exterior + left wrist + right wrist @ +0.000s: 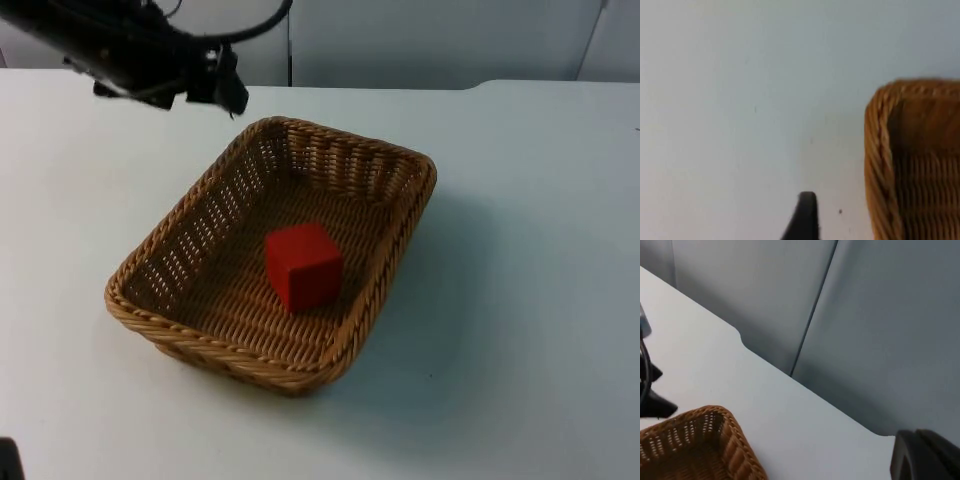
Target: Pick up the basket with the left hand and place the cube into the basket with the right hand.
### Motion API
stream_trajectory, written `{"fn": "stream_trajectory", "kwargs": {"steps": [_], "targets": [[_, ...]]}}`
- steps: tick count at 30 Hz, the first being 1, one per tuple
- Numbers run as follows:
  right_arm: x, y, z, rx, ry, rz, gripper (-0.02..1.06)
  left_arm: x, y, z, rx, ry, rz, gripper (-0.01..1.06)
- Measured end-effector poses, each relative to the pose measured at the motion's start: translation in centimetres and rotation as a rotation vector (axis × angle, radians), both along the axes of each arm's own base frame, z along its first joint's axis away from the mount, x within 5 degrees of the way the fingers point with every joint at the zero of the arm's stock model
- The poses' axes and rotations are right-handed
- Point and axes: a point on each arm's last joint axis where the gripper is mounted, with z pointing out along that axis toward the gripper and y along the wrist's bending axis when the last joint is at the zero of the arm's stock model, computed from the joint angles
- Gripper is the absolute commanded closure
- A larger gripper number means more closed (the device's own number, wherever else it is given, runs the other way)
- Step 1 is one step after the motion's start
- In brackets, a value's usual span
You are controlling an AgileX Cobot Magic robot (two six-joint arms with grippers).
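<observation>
I see the cube (303, 266) already in the basket (190, 335); the left hand (232, 92), opening indeterminate, at the 11 o'clock corner, could nudge the rim.

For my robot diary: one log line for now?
red cube: in basket | basket: on table | left claw: beside basket's far corner

The left arm reaches in from the upper left, its left tool (232, 92) hovering above the table.
</observation>
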Motion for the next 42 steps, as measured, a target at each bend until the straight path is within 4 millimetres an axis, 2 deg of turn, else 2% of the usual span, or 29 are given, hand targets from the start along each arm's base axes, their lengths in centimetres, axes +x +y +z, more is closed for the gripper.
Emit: {"fn": "stream_trajectory", "kwargs": {"steps": [1, 2, 3, 4, 5, 6, 7, 9, 12, 13, 15, 17, 19, 20, 22, 23, 24, 25, 26, 28, 29, 30, 34, 35, 37, 40, 41, 42], "targets": [[0.1, -0.2, 0.0, -0.014, -0.005, -0.014, 1.05, 0.3, 0.0, 1.5, -0.002, -0.039, 0.002, 0.66], [0.1, -0.2, 0.0, -0.014, -0.005, -0.014, 1.05, 0.3, 0.0, 1.5, -0.002, -0.039, 0.002, 0.81], [0.1, -0.4, 0.1, -0.023, -0.006, -0.035, 1.05, 0.6, 0.0, 3.5, 0.002, -0.090, 0.000, 0.81], [0.1, -0.7, 0.2, -0.052, -0.002, -0.062, 1.05, 0.7, 0.1, 5.8, 0.012, -0.144, -0.008, 1.01], [0.1, -1.1, 0.5, -0.076, -0.005, -0.098, 1.05, 0.6, 0.2, 7.9, 0.035, -0.198, -0.023, 1.05], [0.1, -1.6, 0.9, -0.103, -0.005, -0.137, 1.05, 0.2, 0.3, 10.1, 0.052, -0.250, -0.032, 1.05], [0.1, -1.6, 0.9, -0.103, -0.005, -0.137, 1.05, 0.2, 0.3, 10.1, 0.052, -0.250, -0.032, 1.05], [-0.4, -2.6, 1.9, -0.152, -0.021, -0.213, 1.05, -1.1, 0.8, 14.5, 0.098, -0.352, -0.049, 1.05], [-2.2, -4.6, 4.7, -0.196, -0.124, -0.334, 1.05, -3.9, 2.1, 19.4, 0.163, -0.432, -0.030, 1.05], [-2.2, -4.6, 4.7, -0.196, -0.124, -0.334, 1.05, -3.9, 2.1, 19.4, 0.163, -0.432, -0.030, 1.05], [-4.1, -6.3, 7.1, -0.243, -0.239, -0.417, 1.05, -6.0, 3.6, 21.8, 0.233, -0.446, 0.003, 1.05], [-7.0, -8.2, 9.8, -0.299, -0.366, -0.493, 1.05, -8.3, 5.5, 24.0, 0.319, -0.444, 0.067, 1.05], [-9.8, -9.8, 12.0, -0.350, -0.489, -0.552, 1.05, -10.3, 7.3, 25.4, 0.392, -0.411, 0.131, 1.05], [-9.8, -9.8, 12.0, -0.350, -0.489, -0.552, 1.05, -10.3, 7.3, 25.4, 0.392, -0.411, 0.131, 1.05], [-12.5, -11.0, 14.1, -0.403, -0.624, -0.582, 1.05, -12.3, 8.6, 26.7, 0.448, -0.388, 0.183, 1.05], [-14.5, -11.5, 15.5, -0.464, -0.732, -0.565, 1.05, -13.7, 9.2, 27.3, 0.469, -0.363, 0.203, 1.05], [-14.5, -11.5, 15.5, -0.464, -0.732, -0.565, 1.05, -13.7, 9.2, 27.3, 0.469, -0.363, 0.203, 1.05], [-15.0, -11.6, 15.9, -0.489, -0.765, -0.552, 1.05, -14.5, 9.4, 27.8, 0.475, -0.360, 0.212, 1.05], [-16.5, -11.8, 16.8, -0.581, -0.840, -0.523, 1.05, -15.4, 9.6, 28.3, 0.473, -0.358, 0.222, 1.05], [-17.8, -12.0, 17.4, -0.734, -0.886, -0.490, 1.05, -17.0, 9.8, 29.2, 0.450, -0.364, 0.242, 1.05], [-18.3, -12.0, 17.5, -0.771, -0.883, -0.477, 1.05, -17.9, 9.9, 29.7, 0.440, -0.370, 0.252, 1.05], [-18.3, -12.0, 17.5, -0.771, -0.883, -0.477, 1.05, -17.9, 9.9, 29.7, 0.440, -0.370, 0.252, 1.05], [-19.3, -12.1, 16.3, -0.865, -0.827, -0.438, 1.04, -21.6, 10.5, 31.5, 0.434, -0.389, 0.282, 1.05], [-19.3, -12.1, 16.3, -0.865, -0.827, -0.438, 1.03, -21.6, 10.5, 31.5, 0.434, -0.389, 0.282, 1.05], [-19.5, -12.8, 14.8, -0.949, -0.797, -0.493, 1.01, -23.5, 11.0, 32.2, 0.458, -0.398, 0.303, 1.05], [-20.8, -14.8, 12.5, -1.089, -0.769, -0.674, 0.94, -26.4, 11.7, 33.3, 0.482, -0.435, 0.347, 1.05], [-20.8, -14.8, 12.5, -1.089, -0.769, -0.674, 0.91, -26.4, 11.7, 33.3, 0.482, -0.435, 0.347, 1.05], [-21.5, -15.3, 11.7, -1.110, -0.764, -0.708, 0.91, -27.4, 11.9, 33.7, 0.479, -0.453, 0.358, 1.05]]}}
